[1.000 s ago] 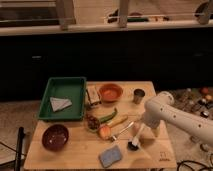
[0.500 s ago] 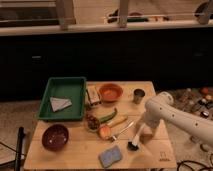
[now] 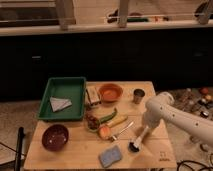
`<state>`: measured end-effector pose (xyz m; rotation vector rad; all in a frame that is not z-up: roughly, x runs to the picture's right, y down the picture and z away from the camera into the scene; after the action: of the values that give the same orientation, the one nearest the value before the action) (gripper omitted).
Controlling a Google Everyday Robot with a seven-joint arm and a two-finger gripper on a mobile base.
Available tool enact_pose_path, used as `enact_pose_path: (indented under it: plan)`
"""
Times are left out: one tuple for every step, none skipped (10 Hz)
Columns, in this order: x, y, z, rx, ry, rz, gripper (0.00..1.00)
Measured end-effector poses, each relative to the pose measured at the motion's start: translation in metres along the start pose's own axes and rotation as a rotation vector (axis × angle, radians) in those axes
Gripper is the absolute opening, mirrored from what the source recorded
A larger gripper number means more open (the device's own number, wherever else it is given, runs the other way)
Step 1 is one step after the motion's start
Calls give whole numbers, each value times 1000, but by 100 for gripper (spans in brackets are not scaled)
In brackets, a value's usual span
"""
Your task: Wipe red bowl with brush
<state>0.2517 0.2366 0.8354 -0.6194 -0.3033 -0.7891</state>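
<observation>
The small pale-handled, dark-headed dish brush point(image 3: 134, 146) is lower right of centre, at the gripper point(image 3: 144, 129); whether it is grasped, I cannot tell. It looks light and stiff, best held by the handle. The shallow orange-red plastic bowl point(image 3: 110, 92) sits upper centre.

Very little has changed over the last second. The robot's white arm point(image 3: 161, 104) has eased slightly down and to the left, toward the middle of the counter point(image 3: 80, 146). The gripper point(image 3: 144, 128), at the arm's lower end near the counter's front right, has dropped a touch with it. It sits at the pale handle of the brush point(image 3: 136, 144), which has shifted almost imperceptibly.
</observation>
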Motion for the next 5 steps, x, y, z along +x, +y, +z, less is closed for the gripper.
enact_pose_path:
  plan:
    - [-1, -1, 1, 6, -7, 2, 0]
    - [-1, 1, 1, 12, -12, 7, 0]
    - [-2, 2, -2, 21, -17, 11, 0]
    - [-1, 3, -6, 29, -19, 15, 0]
    - [1, 6, -11, 38, -19, 22, 0]
